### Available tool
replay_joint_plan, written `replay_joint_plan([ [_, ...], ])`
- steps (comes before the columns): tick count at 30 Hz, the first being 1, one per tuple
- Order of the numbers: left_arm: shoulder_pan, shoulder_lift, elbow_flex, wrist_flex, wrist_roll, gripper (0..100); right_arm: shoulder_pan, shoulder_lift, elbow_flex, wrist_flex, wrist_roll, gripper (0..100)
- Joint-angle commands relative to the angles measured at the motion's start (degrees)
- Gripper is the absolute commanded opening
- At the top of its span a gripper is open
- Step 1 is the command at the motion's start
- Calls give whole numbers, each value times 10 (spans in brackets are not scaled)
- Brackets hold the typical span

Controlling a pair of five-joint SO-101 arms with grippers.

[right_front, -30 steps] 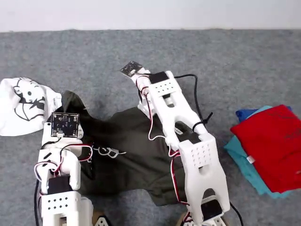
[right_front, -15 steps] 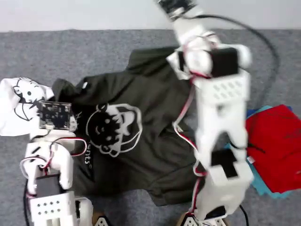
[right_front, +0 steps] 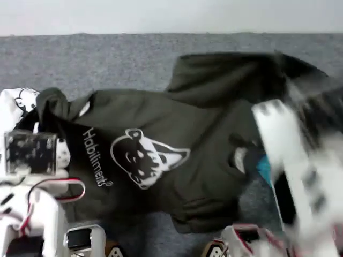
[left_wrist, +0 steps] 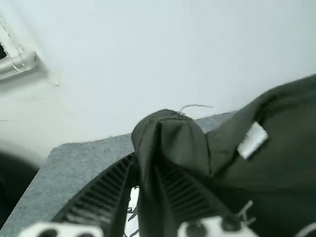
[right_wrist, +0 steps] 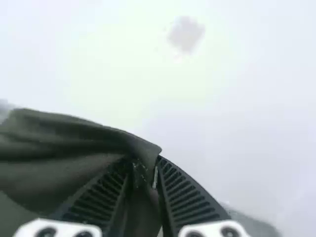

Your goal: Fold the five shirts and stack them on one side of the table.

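The left end effector (left_wrist: 145,170) is closed down to a narrow pinch, with a bunched fold of the dark olive shirt (left_wrist: 276,163) squeezed between its two ribbed fingers (left_wrist: 106,190). The cloth bulges up over the fingertips like a little hood, and a white tag (left_wrist: 253,139) sits on the fabric just beside that. The right end effector (right_wrist: 144,173) is the same deal. Its jaws are nearly together, with a ridge of the same dark olive shirt (right_wrist: 54,153) caught between them and draping off to one side.

In the high view, the dark olive shirt (right_front: 161,155) is stretched across the middle of the frame, print side up, with a white cartoon graphic and white lettering on the chest. Its left end is bunched up at centre left, just above the left arm (right_front: 32,214), which sits in the lower left corner. Its far edge lifts toward the upper right, where it goes blurry. The right arm (right_front: 292,160) is a white smear down the right side.

Count-wise, there are two end effectors, both on that one shirt. I can actually make out three shirts:
- One is the olive one.
- One is a white shirt (right_front: 10,104) with black line art, crumpled at the left edge right against the olive one's bunched end.
- One is a teal shirt (right_front: 263,167), just a sliver at centre right beside the right arm.

The white and teal ones sit on the grey worktop (right_front: 107,59); the olive one is held up by both end effectors.
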Motion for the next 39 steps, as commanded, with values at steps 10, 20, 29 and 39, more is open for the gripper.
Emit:
replay_joint_plan([
  [10, 1, 1, -7, 6, 2, 13, 77, -51, 109, -3, -20, 10],
  [20, 74, 13, 215, -298, 3, 13, 64, 45, 297, -225, -18, 10],
  [29, 76, 178, 291, -593, -2, 13, 25, 208, 325, -374, -14, 10],
  [39, 79, 380, 288, -652, 1, 13, 27, 396, 323, -411, -14, 10],
])
